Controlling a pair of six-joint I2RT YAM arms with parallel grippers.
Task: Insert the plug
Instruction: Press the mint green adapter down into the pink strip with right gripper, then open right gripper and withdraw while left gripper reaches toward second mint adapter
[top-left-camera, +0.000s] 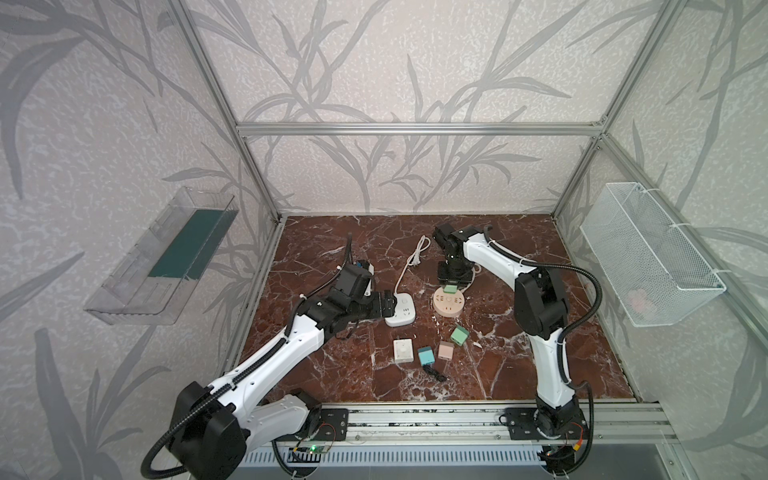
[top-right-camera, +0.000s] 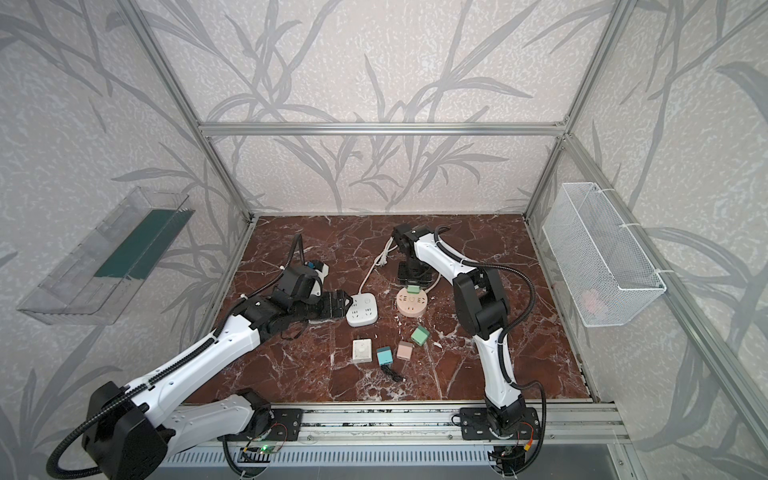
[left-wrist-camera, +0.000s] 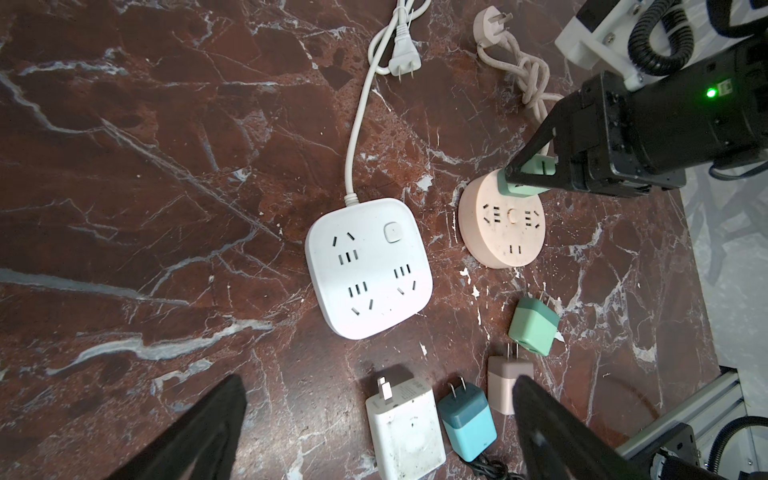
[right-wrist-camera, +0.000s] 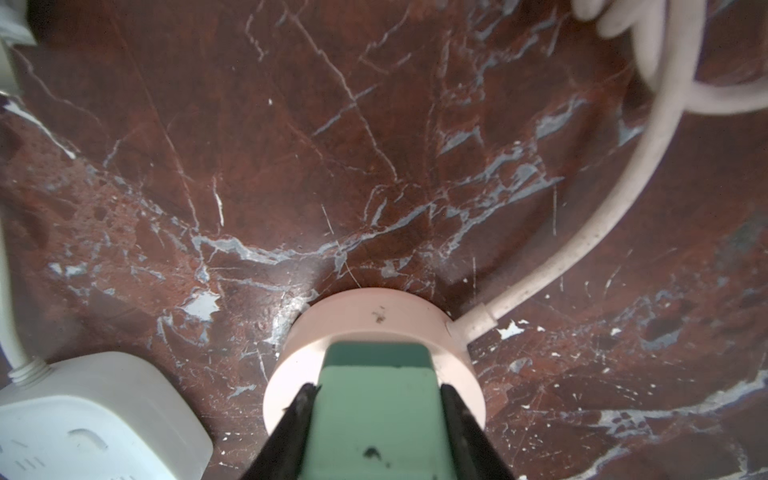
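green plug (right-wrist-camera: 376, 419) prongs hidden, basket (top-left-camera: 631, 249) contents blurred

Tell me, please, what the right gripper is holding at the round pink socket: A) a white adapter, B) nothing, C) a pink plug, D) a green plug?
D: in the right wrist view the right gripper has its jaws closed on either side of a green plug sitting on the round pink socket.

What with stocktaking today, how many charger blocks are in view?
5: green charger in the right tool at the pink socket; loose on the table: another green, pink, teal, white.
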